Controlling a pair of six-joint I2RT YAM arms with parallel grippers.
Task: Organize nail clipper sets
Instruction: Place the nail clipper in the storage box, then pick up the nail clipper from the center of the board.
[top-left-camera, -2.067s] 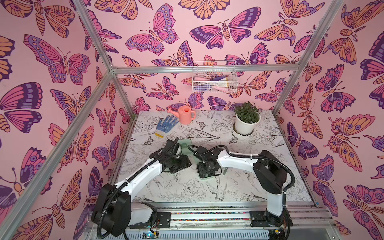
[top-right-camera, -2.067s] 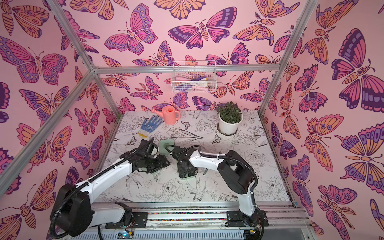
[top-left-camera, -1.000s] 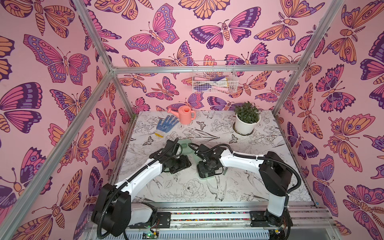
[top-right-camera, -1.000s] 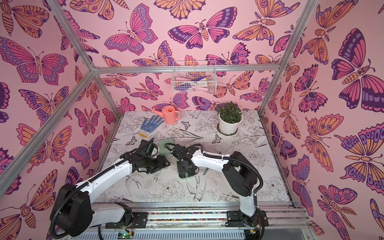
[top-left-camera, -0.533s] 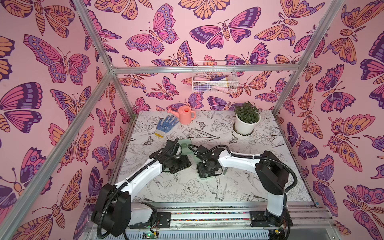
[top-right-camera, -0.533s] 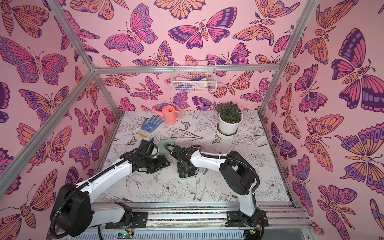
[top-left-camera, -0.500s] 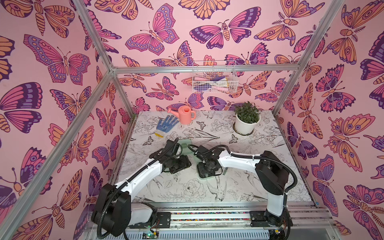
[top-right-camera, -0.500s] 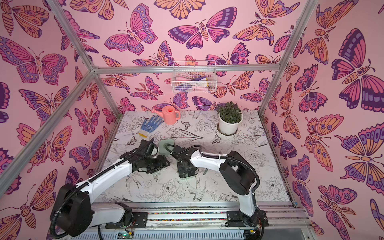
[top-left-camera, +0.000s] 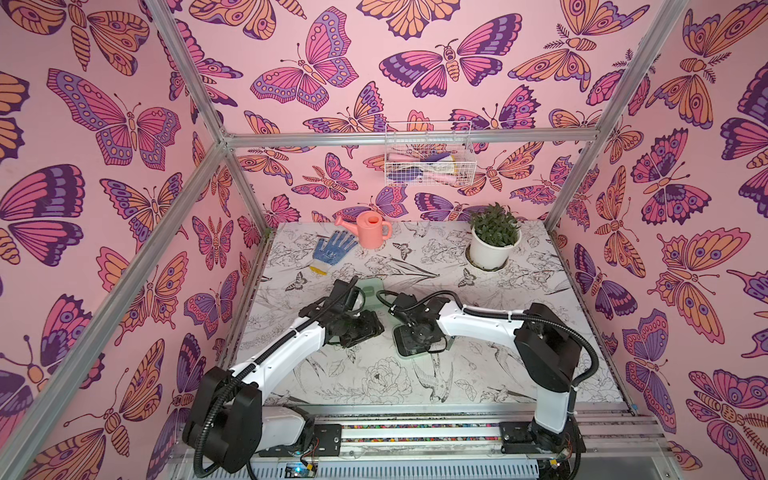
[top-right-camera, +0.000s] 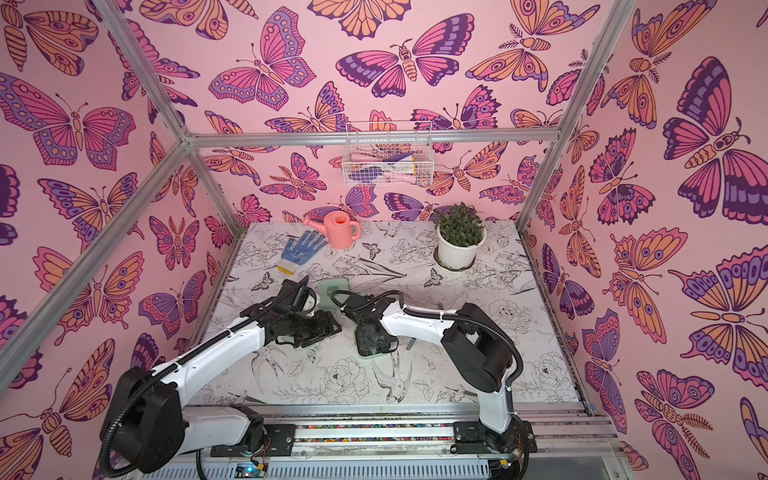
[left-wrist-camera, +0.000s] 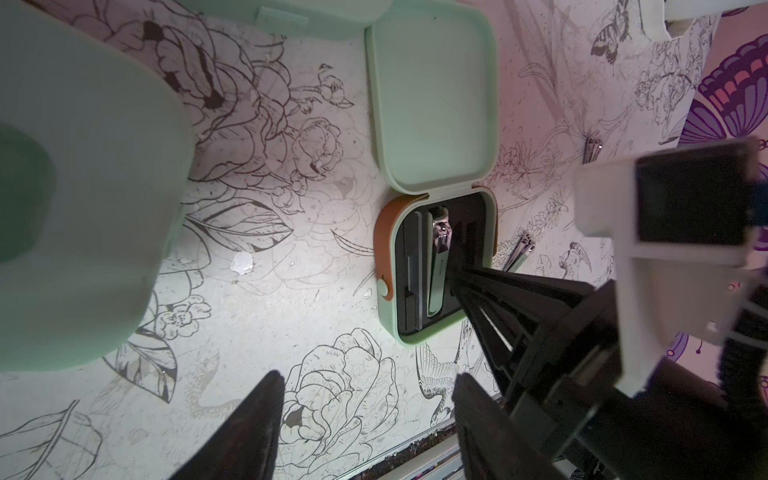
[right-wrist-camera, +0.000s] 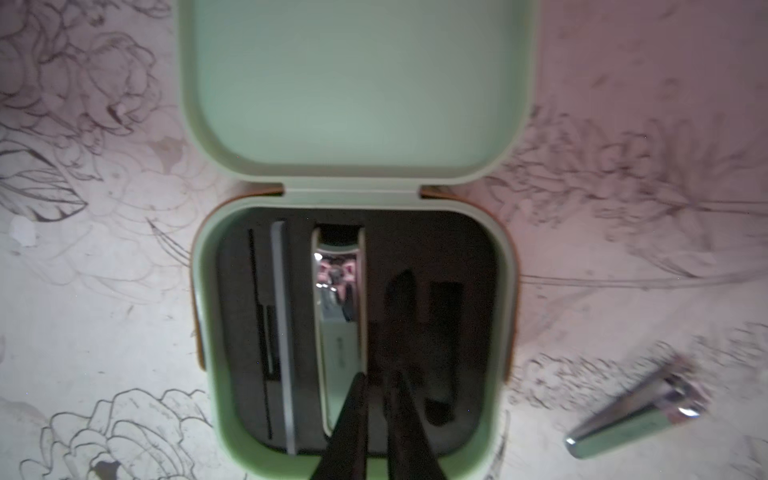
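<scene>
Your open case (right-wrist-camera: 353, 83) holds a clipper (right-wrist-camera: 340, 332) and, seemingly, a file (right-wrist-camera: 284, 332); right gripper (right-wrist-camera: 376, 378) barely parted, left gripper (left-wrist-camera: 368, 376) wide.

Left arm (top-left-camera: 286, 347): I reach it forward and inward, low, with the wrist tipped down. Left gripper (left-wrist-camera: 365, 380): fingers spread well apart, nothing between them. Right arm (top-left-camera: 482, 322): forearm runs inward toward the centre. Right gripper (right-wrist-camera: 377, 380): points down, fingers (right-wrist-camera: 353, 415) nearly together with a thin gap. Whether it grips anything is undetermined.
</scene>
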